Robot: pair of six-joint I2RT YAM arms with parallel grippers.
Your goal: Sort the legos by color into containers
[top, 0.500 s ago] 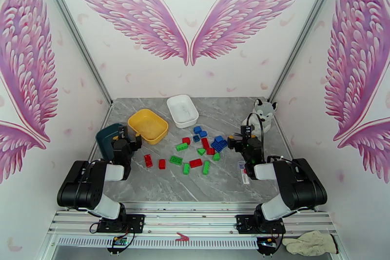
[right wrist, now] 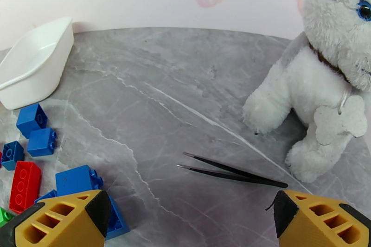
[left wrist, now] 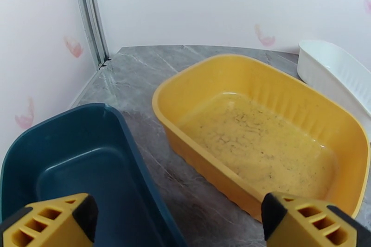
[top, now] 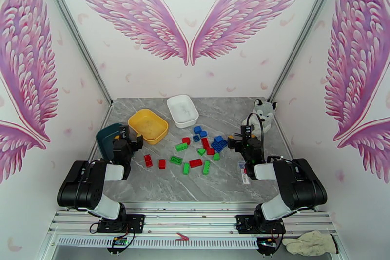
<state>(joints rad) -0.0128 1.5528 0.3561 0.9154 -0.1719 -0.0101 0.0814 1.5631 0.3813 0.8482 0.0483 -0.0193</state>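
At the near edge, beside the right arm's base, a pale work glove (top: 309, 243) lies on the frame rail. Further in, both arms are folded low over the grey marbled surface (top: 161, 183). The left tool (top: 129, 141) has its jaws spread wide with nothing between them, and it sits at the near rims of the dark teal dish (top: 106, 135) and the yellow dish (top: 148, 125). In the left wrist view its yellow fingertips (left wrist: 51, 222) frame the strip of surface between these two dishes, which stand just beside each other, apart. The right tool (top: 238, 143) is likewise wide open and holds nothing. It is low on the right side of the surface, with black tweezers (right wrist: 232, 171) lying flat just ahead of it. Between the two tools the legos (top: 195, 151) lie loose on the surface. The red bricks (top: 148, 160) and green bricks (top: 176, 160) are mostly in the nearer and left part of the scatter. The blue bricks (top: 218, 144) are bunched at its far right, closest to the right tool. Beyond the scatter the white dish (top: 182, 110) sits furthest back, just right of the yellow dish. A grey-white plush husky (top: 263, 112) sits upright near the far right corner, past the tweezers.
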